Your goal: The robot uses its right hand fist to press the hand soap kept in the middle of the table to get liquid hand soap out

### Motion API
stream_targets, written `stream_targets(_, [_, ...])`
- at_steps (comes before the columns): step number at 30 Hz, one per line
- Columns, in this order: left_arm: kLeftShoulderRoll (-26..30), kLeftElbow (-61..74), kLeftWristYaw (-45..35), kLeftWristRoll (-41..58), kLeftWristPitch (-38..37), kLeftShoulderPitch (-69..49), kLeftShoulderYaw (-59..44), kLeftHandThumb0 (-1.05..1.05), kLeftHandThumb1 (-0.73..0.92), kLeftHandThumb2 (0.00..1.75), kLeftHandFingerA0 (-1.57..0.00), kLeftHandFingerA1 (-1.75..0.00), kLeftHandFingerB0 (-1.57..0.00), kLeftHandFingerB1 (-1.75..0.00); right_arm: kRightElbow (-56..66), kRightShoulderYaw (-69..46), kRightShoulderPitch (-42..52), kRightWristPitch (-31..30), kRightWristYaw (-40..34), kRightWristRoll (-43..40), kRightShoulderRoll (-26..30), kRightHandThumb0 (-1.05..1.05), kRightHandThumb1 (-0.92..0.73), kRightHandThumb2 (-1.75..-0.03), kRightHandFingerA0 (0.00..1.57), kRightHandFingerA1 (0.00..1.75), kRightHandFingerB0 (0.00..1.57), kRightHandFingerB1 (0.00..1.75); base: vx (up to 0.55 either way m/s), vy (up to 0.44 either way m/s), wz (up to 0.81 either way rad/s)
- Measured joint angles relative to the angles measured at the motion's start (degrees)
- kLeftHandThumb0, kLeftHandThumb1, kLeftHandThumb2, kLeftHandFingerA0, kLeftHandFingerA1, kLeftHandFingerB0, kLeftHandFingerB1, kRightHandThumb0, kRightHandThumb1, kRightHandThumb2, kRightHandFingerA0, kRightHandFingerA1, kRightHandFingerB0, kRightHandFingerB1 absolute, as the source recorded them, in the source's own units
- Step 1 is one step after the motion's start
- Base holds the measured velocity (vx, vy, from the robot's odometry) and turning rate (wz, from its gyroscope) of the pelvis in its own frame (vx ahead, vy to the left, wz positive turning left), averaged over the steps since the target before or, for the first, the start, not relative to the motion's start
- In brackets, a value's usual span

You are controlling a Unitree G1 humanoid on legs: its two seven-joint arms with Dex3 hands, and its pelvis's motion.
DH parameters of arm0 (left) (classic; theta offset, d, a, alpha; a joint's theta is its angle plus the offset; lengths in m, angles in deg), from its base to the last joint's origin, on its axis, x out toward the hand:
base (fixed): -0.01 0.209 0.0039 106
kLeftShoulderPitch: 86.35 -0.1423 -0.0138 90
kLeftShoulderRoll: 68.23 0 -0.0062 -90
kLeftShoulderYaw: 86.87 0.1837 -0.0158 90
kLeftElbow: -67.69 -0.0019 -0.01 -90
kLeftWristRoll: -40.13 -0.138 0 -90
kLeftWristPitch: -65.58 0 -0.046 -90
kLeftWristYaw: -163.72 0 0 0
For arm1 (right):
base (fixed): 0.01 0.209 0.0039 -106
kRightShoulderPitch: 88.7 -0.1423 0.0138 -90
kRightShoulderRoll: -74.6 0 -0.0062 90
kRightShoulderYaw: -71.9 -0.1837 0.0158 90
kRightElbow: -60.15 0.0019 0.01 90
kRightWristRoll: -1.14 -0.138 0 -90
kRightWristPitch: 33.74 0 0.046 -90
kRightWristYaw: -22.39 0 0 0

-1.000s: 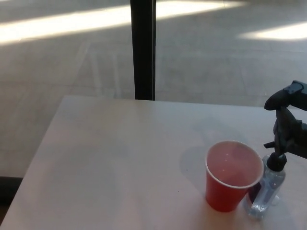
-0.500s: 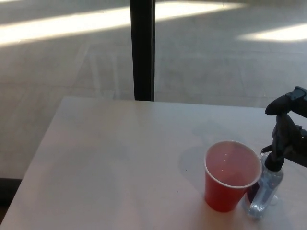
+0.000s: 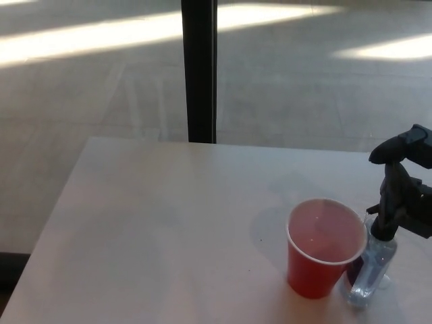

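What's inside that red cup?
The red cup looks empty, showing only its pinkish inner wall. Its very bottom isn't clear. It partly covers the soap bottle beside it.

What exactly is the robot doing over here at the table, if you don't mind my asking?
The robot's black right hand is over the black pump head of a clear plastic hand soap bottle on the pale table. The hand sits right at the pump top, apparently pressing it. A red plastic cup stands just left of the bottle, its mouth under the nozzle. Whether any soap has come out cannot be told. The left hand is out of view.
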Motion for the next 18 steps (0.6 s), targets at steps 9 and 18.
stream_targets(9, [0.0,0.1,0.0,0.0,0.0,0.3,0.2,-0.34,0.51,1.1,-0.89,-0.98,-0.65,-0.83,-0.6,0.3,0.5,2.0,-0.2,0.2,-0.8,-0.23,-0.69,-0.99,0.97,1.75,0.7,1.43,0.0,0.0,0.0])
stream_targets(18, [0.0,0.1,0.0,0.2,0.0,0.8,0.1,-0.35,0.52,1.11,-0.87,-0.97,-0.63,-0.82,-0.8,1.5,2.2,4.7,-0.3,0.4,-0.9,-0.25,-0.74,-0.88,0.97,1.75,0.58,1.65,0.0,0.0,0.0])
